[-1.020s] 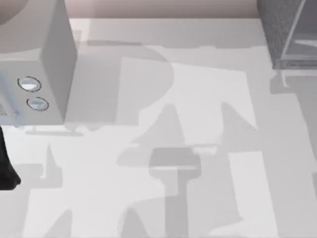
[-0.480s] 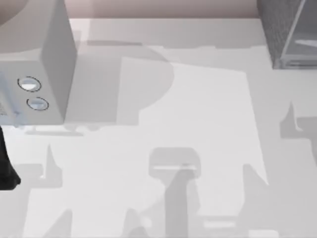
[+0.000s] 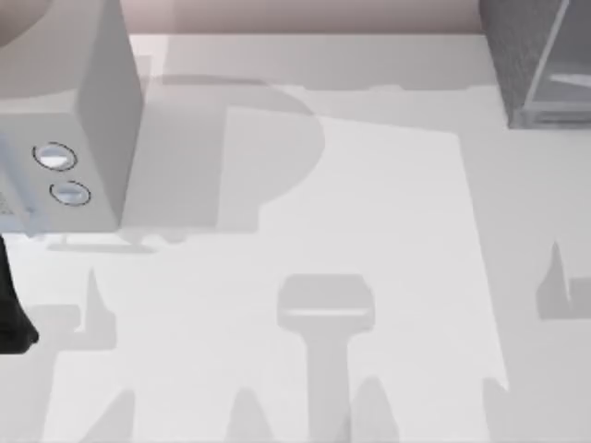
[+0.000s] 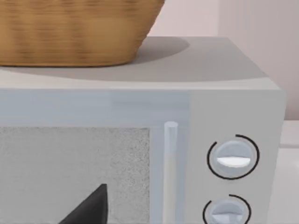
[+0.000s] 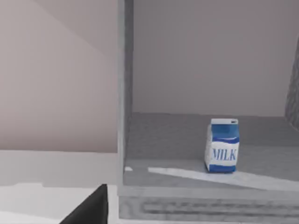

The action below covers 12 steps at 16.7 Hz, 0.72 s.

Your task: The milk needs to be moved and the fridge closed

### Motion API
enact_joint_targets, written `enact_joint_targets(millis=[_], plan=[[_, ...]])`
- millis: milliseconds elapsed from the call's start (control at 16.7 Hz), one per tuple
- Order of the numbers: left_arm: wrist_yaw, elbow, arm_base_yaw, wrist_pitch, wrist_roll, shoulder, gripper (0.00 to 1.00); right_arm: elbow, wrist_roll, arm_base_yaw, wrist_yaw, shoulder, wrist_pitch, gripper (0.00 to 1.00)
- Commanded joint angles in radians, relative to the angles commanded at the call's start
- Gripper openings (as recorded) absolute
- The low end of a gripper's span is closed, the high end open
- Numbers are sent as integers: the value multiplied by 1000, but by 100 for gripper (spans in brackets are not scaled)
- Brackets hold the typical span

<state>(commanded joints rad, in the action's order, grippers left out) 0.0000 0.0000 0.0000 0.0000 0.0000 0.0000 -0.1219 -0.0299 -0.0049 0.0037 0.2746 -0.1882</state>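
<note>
- Blue-and-white, the milk (image 5: 222,146) stands upright on the floor of the open fridge (image 5: 196,135), set back from the front lip and toward one side; nothing touches it
- the fridge (image 3: 540,60) sits at the counter's (image 3: 369,231) far right corner, speckled dark grey with a pale panel
- the right arm's camera faces into that cabinet; a dark finger tip (image 5: 91,207) juts in at the frame's edge; gripper state: I cannot tell
- at the far left stands a light grey box with two round dials (image 3: 60,175), a woven basket (image 4: 74,30) on top
- the left arm (image 3: 11,318) hangs at the left edge facing that box; gripper state again I cannot tell
</note>
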Motion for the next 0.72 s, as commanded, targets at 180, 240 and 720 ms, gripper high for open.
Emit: enact_joint_targets(millis=[180, 240, 720], plan=[[0, 0, 0, 0, 0, 0, 100, 67, 10, 3, -4, -175, 104, 100], [0, 0, 0, 0, 0, 0, 100, 87, 16, 4, -4, -215, 134, 100], [0, 0, 0, 0, 0, 0, 100, 119, 29, 4, -4, -271, 186, 100]])
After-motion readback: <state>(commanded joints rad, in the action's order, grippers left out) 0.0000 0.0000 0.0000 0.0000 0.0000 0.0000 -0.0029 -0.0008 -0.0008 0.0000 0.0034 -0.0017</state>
